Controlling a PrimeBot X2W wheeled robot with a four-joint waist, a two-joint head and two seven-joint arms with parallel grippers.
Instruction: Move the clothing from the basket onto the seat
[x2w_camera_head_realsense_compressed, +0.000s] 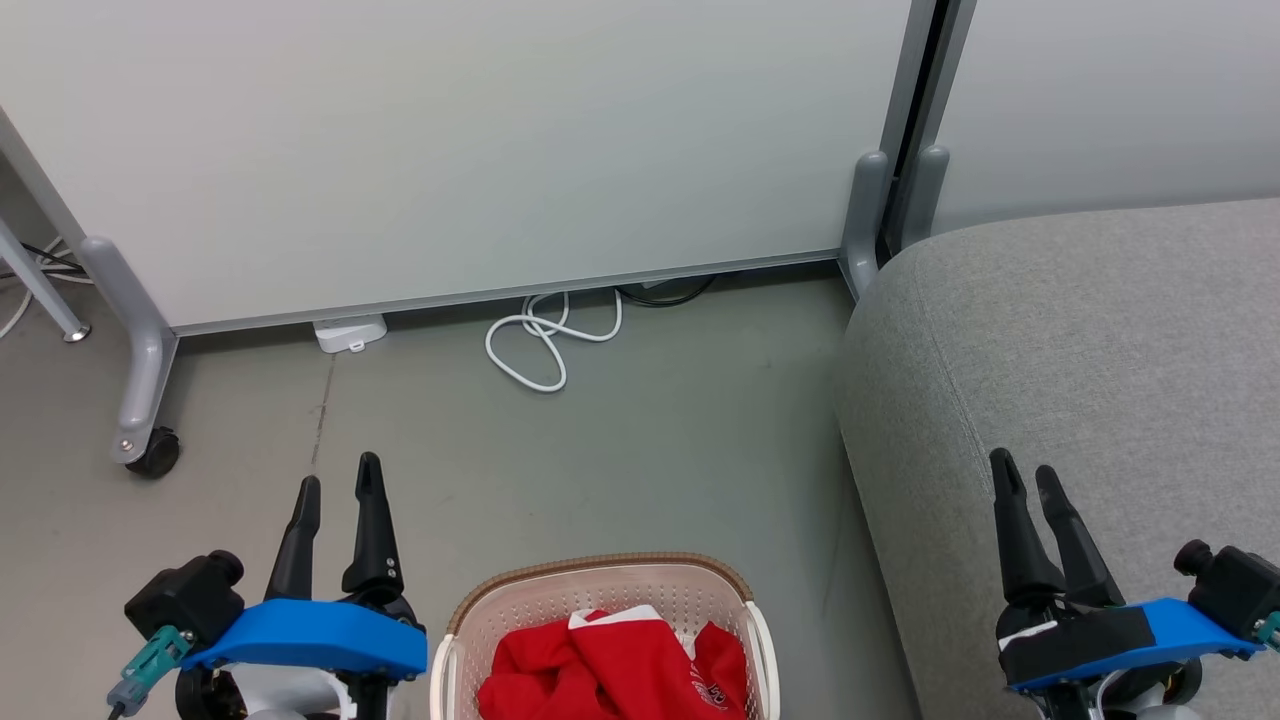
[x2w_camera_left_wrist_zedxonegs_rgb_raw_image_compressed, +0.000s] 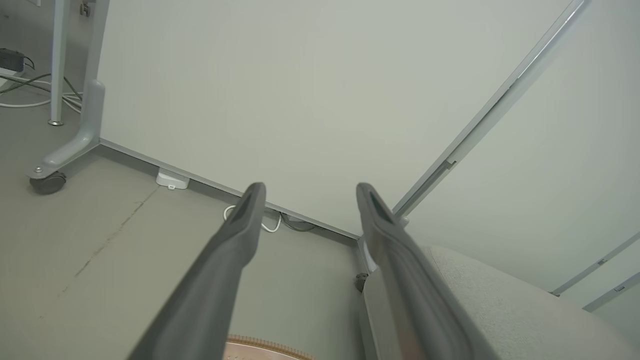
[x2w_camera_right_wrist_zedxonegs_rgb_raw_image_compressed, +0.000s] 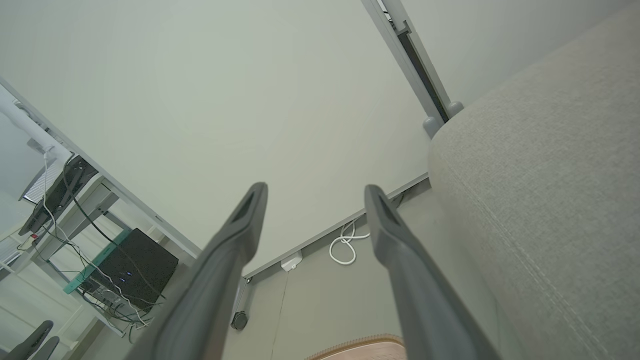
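Observation:
The red clothing (x2w_camera_head_realsense_compressed: 615, 670) with white trim lies bunched in the cream basket (x2w_camera_head_realsense_compressed: 600, 572), which stands on the floor at the bottom middle of the head view. Its brown rim also peeks in at the bottom of the left wrist view as the basket (x2w_camera_left_wrist_zedxonegs_rgb_raw_image_compressed: 270, 350) and of the right wrist view as the basket (x2w_camera_right_wrist_zedxonegs_rgb_raw_image_compressed: 365, 347). The grey seat (x2w_camera_head_realsense_compressed: 1080, 380) rises to the right; the seat (x2w_camera_left_wrist_zedxonegs_rgb_raw_image_compressed: 500, 310) and the seat (x2w_camera_right_wrist_zedxonegs_rgb_raw_image_compressed: 545, 190) show in the wrist views. My left gripper (x2w_camera_head_realsense_compressed: 338, 478) hovers open left of the basket, empty. My right gripper (x2w_camera_head_realsense_compressed: 1025, 472) hovers open over the seat's front, empty.
A pale partition panel (x2w_camera_head_realsense_compressed: 450, 150) on grey wheeled feet (x2w_camera_head_realsense_compressed: 140, 400) closes off the far side. A white cable (x2w_camera_head_realsense_compressed: 545, 345) loops on the floor beneath it, beside a small white box (x2w_camera_head_realsense_compressed: 350, 333). Bare grey floor (x2w_camera_head_realsense_compressed: 650, 450) lies between the basket and the panel.

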